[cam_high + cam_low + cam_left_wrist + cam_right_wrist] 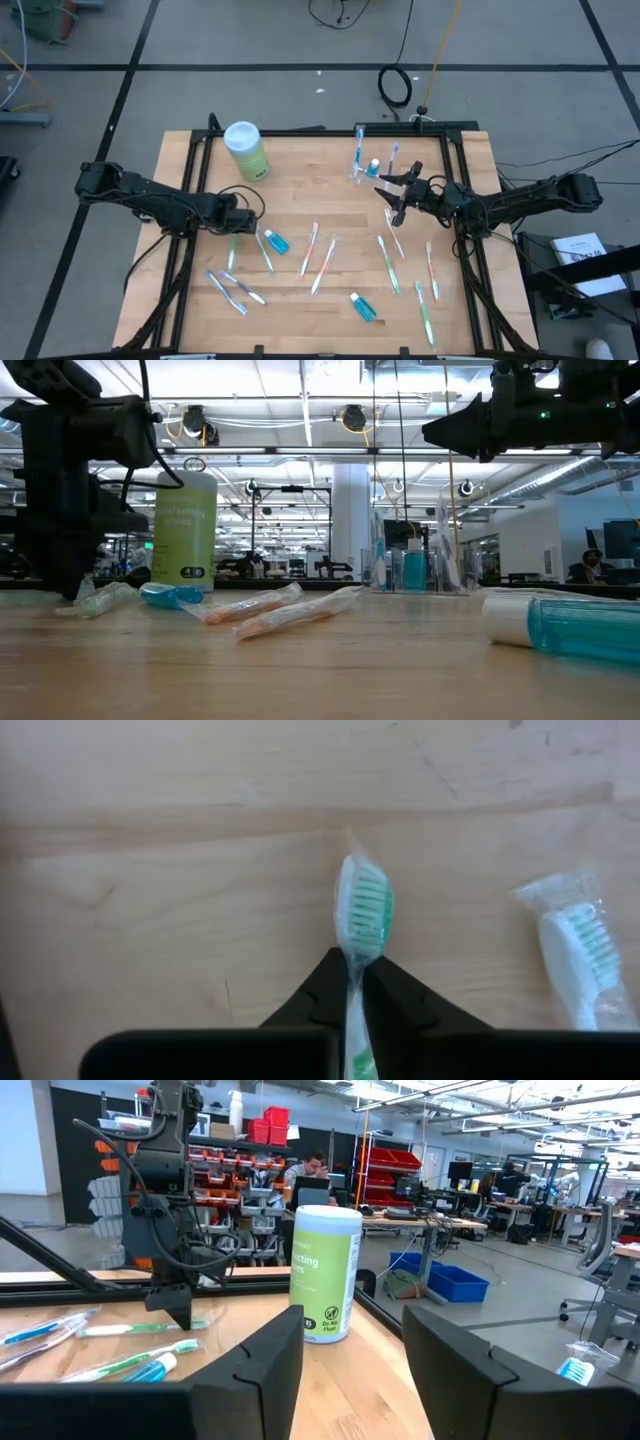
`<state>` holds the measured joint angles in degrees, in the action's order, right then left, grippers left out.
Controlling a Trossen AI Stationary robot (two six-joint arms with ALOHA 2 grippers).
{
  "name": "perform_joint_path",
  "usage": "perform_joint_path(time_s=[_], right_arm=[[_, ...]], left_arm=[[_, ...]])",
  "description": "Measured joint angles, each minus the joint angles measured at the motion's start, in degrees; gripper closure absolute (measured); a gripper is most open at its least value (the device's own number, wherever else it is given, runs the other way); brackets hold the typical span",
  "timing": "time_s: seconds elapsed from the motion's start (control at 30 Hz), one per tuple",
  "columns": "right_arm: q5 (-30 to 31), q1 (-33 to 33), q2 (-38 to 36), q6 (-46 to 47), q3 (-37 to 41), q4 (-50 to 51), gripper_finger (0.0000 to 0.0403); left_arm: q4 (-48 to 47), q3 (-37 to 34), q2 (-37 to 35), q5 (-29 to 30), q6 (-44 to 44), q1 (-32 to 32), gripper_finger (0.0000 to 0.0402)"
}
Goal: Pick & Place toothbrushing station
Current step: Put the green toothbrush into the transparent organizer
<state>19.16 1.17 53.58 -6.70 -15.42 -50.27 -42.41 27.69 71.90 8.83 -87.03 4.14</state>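
Note:
Several wrapped toothbrushes (pixel 322 262) and blue toothpaste tubes (pixel 275 241) lie flat on the wooden table. The clear cup (pixel 359 170) stands at the far middle with toothbrushes and a tube upright in or by it; it also shows in the low view (pixel 410 568). My left gripper (pixel 238 224) points down at the table's left and is shut on a green toothbrush (pixel 365 910). My right gripper (pixel 388 197) is open and empty, held above the table just right of the cup; in the right wrist view (pixel 350 1370) its fingers stand wide apart. My left gripper pinches the wrapped green toothbrush at its neck (pixel 355 965), just behind the bristle head, between its two fingers (pixel 325 990). The fingers come from above, pointing down. The brush lies on the table with its head (pixel 366 905) sticking out past the fingertips.
A light-green canister with a white lid (pixel 245 150) stands at the far left; it also shows in the low view (pixel 185 525). A white-and-green toothbrush head (pixel 578 948) lies beside the held one. A toothpaste tube (pixel 565 625) lies near the front edge. Black frame rails (pixel 190 170) border the table.

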Motion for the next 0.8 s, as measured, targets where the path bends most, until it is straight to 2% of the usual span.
perform_joint_path(time_s=[0.23,0.4,0.53,0.67,0.8], right_arm=[[0.0,0.0,0.0,0.0,0.0,0.0,0.0239],[0.0,0.0,0.0,0.0,0.0,0.0,0.024],[0.0,0.0,0.0,0.0,0.0,0.0,0.024],[0.0,0.0,0.0,0.0,0.0,-0.1,0.0242],[0.0,0.0,0.0,0.0,0.0,-0.1,0.0242]], left_arm=[[0.1,2.7,0.5,2.0,5.8,1.7,0.0379],[0.4,9.2,0.3,9.2,14.8,3.3,0.0369],[0.3,15.7,0.2,18.0,23.6,3.8,0.0368],[2.8,20.9,0.2,29.3,32.8,3.8,0.0367],[20.7,22.7,0.1,39.9,48.6,3.8,0.0367]])
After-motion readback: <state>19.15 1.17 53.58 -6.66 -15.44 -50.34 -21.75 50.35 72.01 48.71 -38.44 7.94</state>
